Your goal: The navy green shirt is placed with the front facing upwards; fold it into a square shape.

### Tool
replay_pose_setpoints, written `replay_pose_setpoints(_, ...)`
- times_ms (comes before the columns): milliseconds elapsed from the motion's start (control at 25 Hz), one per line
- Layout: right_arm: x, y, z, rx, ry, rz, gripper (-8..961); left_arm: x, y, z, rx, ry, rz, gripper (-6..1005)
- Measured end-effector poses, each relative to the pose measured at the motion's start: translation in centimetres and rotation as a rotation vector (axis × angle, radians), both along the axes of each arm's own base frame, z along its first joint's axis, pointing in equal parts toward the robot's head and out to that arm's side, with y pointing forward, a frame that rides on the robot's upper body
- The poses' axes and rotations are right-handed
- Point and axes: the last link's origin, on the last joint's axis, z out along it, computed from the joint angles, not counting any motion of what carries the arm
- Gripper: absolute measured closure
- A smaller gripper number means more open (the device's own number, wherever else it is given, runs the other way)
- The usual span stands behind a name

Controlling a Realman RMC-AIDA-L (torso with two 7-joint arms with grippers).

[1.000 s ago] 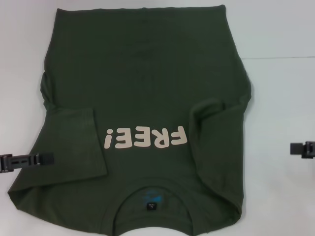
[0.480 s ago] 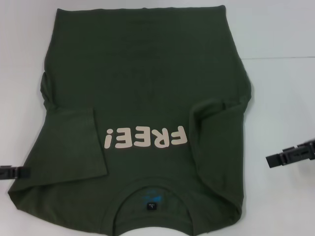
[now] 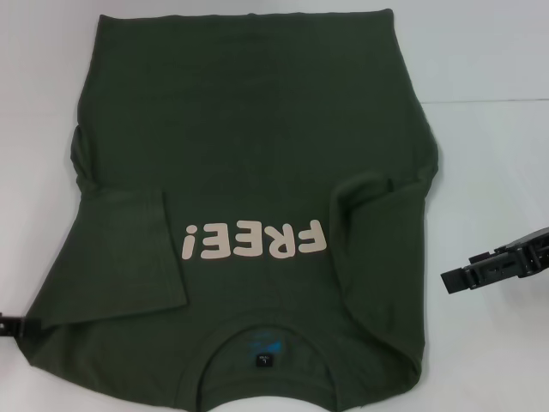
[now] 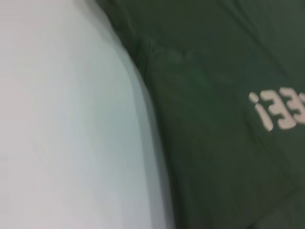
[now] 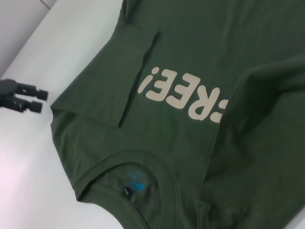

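The navy green shirt (image 3: 257,146) lies flat on the white table, front up, its cream "FREE!" print (image 3: 256,241) upside down to me. The collar and its dark neck label (image 3: 265,360) are nearest me. Both sleeves are folded inward onto the body, the left sleeve (image 3: 129,249) and the right sleeve (image 3: 377,223). My left gripper (image 3: 26,326) is at the left edge of the head view, beside the shirt's left shoulder corner. The right wrist view shows it (image 5: 44,100) open, empty and off the cloth. My right gripper (image 3: 446,281) hovers just right of the shirt's right edge, pointing at it.
The white table (image 3: 489,172) shows bare on both sides of the shirt, with a thin seam line (image 3: 489,101) at the right. The shirt's hem lies at the far end (image 3: 240,17). Its collar end reaches the near edge of the head view.
My left gripper has drawn back left and nearer me, off the folded left sleeve. My right gripper has moved in leftward to the shirt's right edge. The shirt has not moved.
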Motion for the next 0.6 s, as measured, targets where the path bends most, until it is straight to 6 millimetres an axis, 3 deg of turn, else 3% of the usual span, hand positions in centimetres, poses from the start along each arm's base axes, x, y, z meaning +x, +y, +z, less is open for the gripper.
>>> replay_pose_setpoints(600,0.8,0.4,-0.4,0.01,0.019,-0.022,40,0.7,1.2,-1.5,-0.116,0.127,-0.091,138)
